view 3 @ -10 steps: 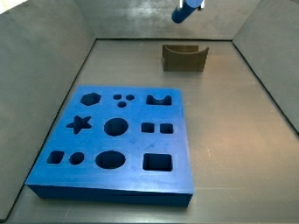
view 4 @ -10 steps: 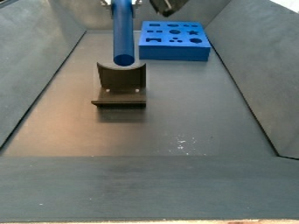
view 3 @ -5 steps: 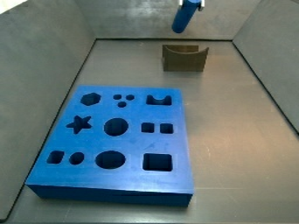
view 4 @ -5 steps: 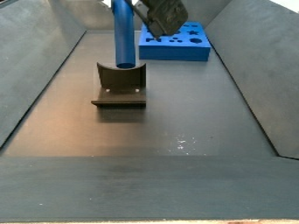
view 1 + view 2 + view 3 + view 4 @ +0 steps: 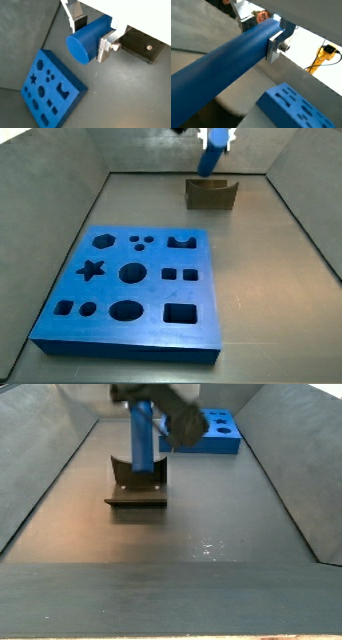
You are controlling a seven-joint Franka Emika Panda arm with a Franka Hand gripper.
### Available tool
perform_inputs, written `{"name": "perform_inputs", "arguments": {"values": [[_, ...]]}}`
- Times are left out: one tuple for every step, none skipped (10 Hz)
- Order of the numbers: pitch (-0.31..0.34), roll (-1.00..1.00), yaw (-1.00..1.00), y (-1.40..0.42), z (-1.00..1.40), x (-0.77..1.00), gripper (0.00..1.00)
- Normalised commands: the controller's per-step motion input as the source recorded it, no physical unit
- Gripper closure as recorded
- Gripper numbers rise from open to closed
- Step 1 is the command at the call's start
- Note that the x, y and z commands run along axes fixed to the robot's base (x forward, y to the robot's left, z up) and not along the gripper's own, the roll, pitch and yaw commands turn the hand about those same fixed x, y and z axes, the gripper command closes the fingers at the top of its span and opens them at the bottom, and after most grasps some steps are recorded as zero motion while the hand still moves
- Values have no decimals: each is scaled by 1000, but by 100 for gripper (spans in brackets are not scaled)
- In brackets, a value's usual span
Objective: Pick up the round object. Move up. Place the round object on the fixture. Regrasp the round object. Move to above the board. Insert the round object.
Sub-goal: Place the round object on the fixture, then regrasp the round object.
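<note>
Lower now than a second ago: my gripper has dropped from the top edge of the side views, bringing the round object down with it, but its bottom end is still above the notch of the fixture.

Both wrist views show my fingers clamped across the round object, silver plates pressed to either side of the blue peg, no visible gap. So: jaws closed on the peg, holding it near its upper end, peg clearly tilted over the fixture.

The board lies well apart from the fixture, nearer the other end of the floor, all holes empty.

My read: pick and lift done, I'm in the place-on-fixture step. Next needs the peg settled in the U-notch before I release, else it tips. Regrasp, move above the board and insert are not yet done.
</note>
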Motion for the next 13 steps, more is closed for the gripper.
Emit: {"name": "perform_inputs", "arguments": {"values": [[-116, -119, -63, 103, -1000, 113, 100], [-123, -98, -38, 89, -925, 110, 100], [-118, -83, -7, 58, -677, 86, 100], [-113, -81, 6, 45, -556, 75, 100], [-101, -81, 25, 27, -323, 63, 100], [-85, -70, 33, 24, -183, 56, 100], [0, 0, 0, 0, 0, 0, 0], [-55, -38, 46, 0, 1000, 0, 0], [-53, -31, 52, 4, 1000, -5, 0], [-39, -21, 62, 7, 1000, -23, 0], [-25, -8, 73, 6, 1000, -30, 0], [-6, -1, 75, 6, 1000, -38, 0], [19, 7, 66, 10, 863, -42, 0]]}}
